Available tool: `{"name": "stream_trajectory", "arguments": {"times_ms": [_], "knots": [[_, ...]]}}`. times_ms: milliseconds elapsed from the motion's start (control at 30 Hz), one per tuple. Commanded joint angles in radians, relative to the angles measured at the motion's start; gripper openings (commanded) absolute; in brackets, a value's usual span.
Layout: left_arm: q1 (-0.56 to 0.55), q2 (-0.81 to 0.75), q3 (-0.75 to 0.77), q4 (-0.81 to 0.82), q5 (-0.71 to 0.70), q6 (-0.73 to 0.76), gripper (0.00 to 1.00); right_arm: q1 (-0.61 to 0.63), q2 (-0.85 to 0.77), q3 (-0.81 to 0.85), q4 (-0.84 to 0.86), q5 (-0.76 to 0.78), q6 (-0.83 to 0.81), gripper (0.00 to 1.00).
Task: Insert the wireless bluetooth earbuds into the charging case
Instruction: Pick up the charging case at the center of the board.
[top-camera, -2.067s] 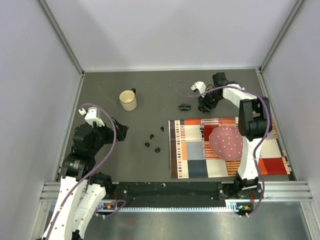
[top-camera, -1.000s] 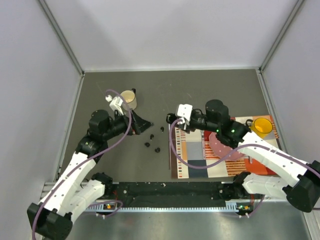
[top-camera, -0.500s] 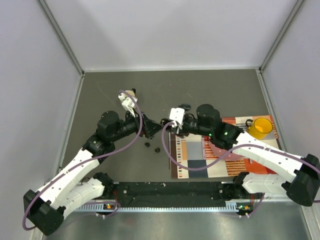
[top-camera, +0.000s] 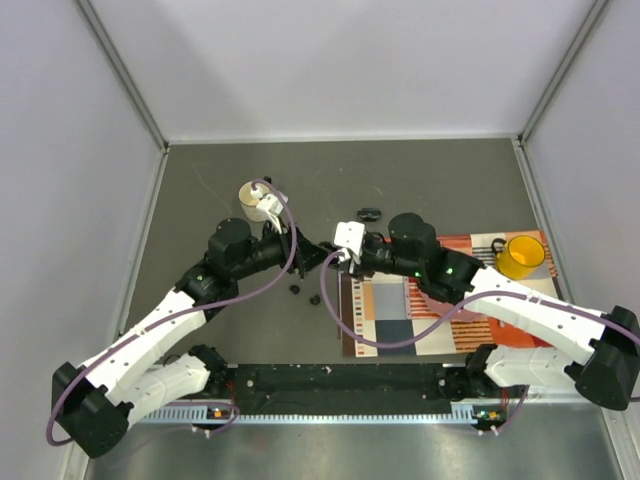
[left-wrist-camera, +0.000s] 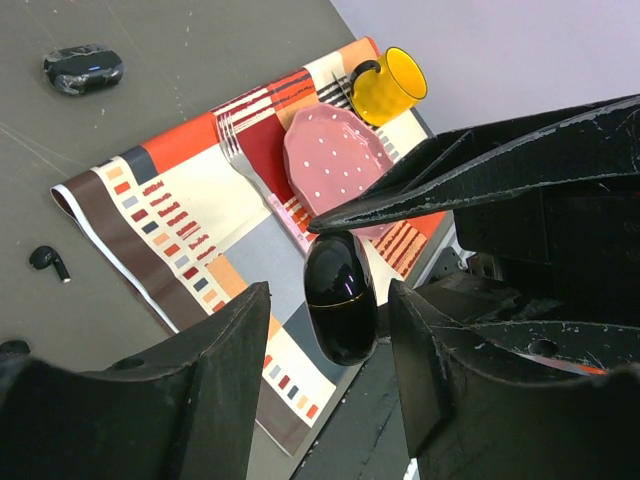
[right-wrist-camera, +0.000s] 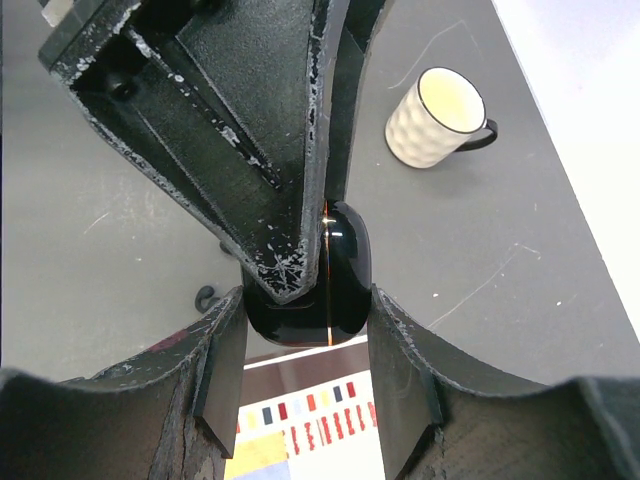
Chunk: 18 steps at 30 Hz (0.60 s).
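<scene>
The right gripper (right-wrist-camera: 308, 305) clamps the black charging case (right-wrist-camera: 345, 265) between its fingertips; the left gripper (left-wrist-camera: 330, 305) straddles it (slim gaps either side), unclosed.

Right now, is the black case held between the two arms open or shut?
Shut: the charging case shows only a thin seam, halves together.

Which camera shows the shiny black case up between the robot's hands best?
The left wrist view: the whole case shows, gold seam and all. In the right wrist view the left hand covers half of it. From the top view it is hidden where the hands meet.
</scene>
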Motion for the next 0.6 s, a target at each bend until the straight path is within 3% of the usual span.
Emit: {"name": "stream_trajectory", "arguments": {"times_ms": [0,67,267,567], "knots": [[-0.01,-0.006,0.042,0.05,-0.007,0.004,0.56,0.022,-0.011,0.035,0.067,0.032,-0.014,0.0],[-0.01,-0.01,0.042,0.044,-0.008,0.0,0.61,0.032,-0.011,0.032,0.068,0.062,-0.023,0.0],[-0.01,-0.006,0.043,0.034,-0.001,-0.009,0.61,0.049,-0.01,0.021,0.078,0.104,-0.053,0.0],[-0.011,-0.001,0.046,0.02,0.001,-0.007,0.41,0.065,-0.013,0.005,0.081,0.127,-0.077,0.0]]}}
